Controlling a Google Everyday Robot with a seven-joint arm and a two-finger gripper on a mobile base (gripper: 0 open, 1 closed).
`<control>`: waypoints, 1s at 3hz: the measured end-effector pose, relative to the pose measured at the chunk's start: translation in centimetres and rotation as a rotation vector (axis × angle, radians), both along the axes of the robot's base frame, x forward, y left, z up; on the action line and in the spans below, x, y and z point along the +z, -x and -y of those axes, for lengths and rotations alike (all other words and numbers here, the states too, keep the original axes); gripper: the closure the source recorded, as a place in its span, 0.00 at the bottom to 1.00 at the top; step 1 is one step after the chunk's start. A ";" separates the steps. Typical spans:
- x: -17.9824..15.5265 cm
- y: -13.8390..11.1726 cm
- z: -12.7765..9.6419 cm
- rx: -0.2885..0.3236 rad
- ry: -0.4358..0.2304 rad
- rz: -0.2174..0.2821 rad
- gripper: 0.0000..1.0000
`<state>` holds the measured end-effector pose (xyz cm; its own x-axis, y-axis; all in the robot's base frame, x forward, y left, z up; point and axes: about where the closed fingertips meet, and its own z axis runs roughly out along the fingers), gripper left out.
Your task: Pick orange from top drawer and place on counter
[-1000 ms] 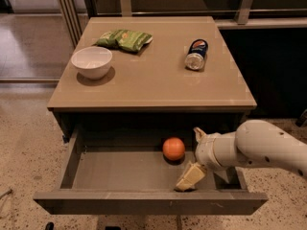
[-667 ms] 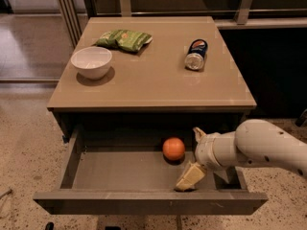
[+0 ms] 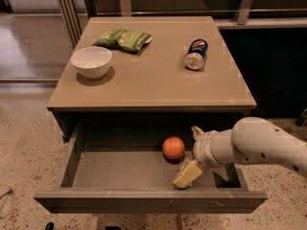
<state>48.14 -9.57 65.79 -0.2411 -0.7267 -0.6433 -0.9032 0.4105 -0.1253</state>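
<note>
The orange (image 3: 173,147) lies on the grey floor of the pulled-out top drawer (image 3: 120,170), right of its middle, near the back. My gripper (image 3: 191,153) reaches into the drawer from the right on a white arm. It is open, with one cream fingertip (image 3: 195,130) behind and one (image 3: 187,174) in front. The orange sits just left of the gap between them, apart from both. The tan counter (image 3: 153,75) is above the drawer.
On the counter stand a white bowl (image 3: 91,61) at the left, a green snack bag (image 3: 123,39) at the back and a can lying on its side (image 3: 196,54) at the right. Speckled floor surrounds the cabinet; a dark wall is at the right.
</note>
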 end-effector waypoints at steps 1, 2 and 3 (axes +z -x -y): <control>0.1 -1.2 -0.5 0.002 0.003 -0.024 0.00; 1.3 -1.9 -0.4 0.001 0.017 -0.037 0.00; 2.0 -2.0 -0.3 0.001 0.029 -0.039 0.07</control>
